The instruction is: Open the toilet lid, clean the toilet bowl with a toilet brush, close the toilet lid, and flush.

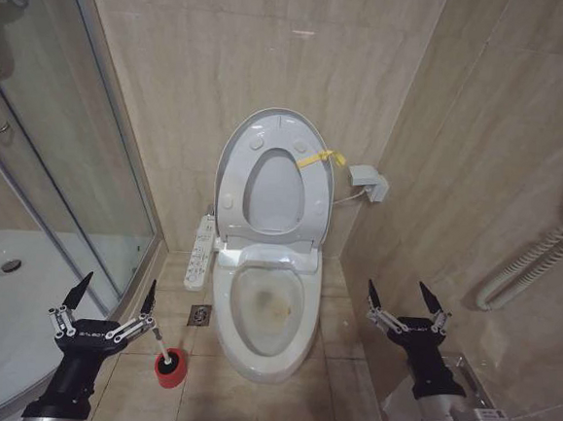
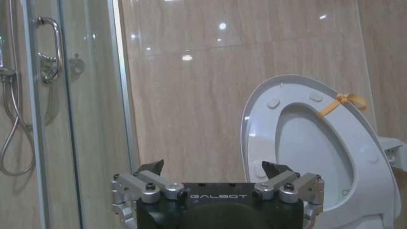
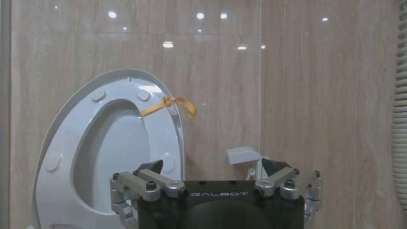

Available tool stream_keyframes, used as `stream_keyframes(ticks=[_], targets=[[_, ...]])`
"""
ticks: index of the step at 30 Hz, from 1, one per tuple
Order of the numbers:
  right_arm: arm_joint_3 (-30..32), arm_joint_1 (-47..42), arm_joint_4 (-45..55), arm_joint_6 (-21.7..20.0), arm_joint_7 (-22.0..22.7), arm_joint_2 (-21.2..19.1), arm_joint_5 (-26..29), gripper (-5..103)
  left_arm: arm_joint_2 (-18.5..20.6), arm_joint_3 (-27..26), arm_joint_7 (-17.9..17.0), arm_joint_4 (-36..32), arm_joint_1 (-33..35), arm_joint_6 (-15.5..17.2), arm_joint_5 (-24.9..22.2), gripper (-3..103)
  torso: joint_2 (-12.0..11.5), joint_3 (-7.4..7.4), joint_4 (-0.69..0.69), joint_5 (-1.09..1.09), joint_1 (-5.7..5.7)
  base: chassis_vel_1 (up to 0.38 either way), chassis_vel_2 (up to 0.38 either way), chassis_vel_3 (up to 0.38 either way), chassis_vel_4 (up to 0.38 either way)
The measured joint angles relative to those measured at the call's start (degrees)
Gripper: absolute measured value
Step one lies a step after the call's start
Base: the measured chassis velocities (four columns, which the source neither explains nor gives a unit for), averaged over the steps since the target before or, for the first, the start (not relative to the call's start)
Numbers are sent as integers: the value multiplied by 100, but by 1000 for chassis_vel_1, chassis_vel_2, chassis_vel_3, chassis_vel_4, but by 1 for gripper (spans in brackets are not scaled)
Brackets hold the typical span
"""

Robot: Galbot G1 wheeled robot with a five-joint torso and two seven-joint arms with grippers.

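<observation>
The toilet lid (image 1: pixel 273 188) stands raised against the back wall, with the ring seat (image 1: pixel 234 163) up in front of it and a yellow ribbon (image 1: pixel 322 158) at its edge. The toilet bowl (image 1: pixel 296 314) is uncovered and has a brownish stain inside. The toilet brush (image 1: pixel 158 342) stands in a red cup (image 1: pixel 169 368) on the floor left of the bowl, its head hidden in the cup. My left gripper (image 1: pixel 114 295) hangs open just above and left of the brush handle. My right gripper (image 1: pixel 408 297) is open to the right of the bowl. The wrist views show the left gripper (image 2: pixel 213 167) and the right gripper (image 3: pixel 213 164) empty, facing the raised lid (image 2: pixel 311 138) (image 3: pixel 114 143).
A glass shower enclosure (image 1: pixel 82 146) and white shower tray (image 1: pixel 0 315) fill the left side. A white control panel (image 1: pixel 200 251) hangs beside the bowl, with a floor drain (image 1: pixel 200 313) below. A metal fitting (image 1: pixel 460 415) and a hose (image 1: pixel 531 259) are on the right wall.
</observation>
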Motion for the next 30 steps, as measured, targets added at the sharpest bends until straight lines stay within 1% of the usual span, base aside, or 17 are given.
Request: stream_keyframes(ticks=[30], targets=[[0, 0, 0, 0, 0, 0, 0, 100, 0, 0, 0, 0, 0, 0, 0, 100, 0, 0, 0, 0, 0, 0, 0, 0, 0]])
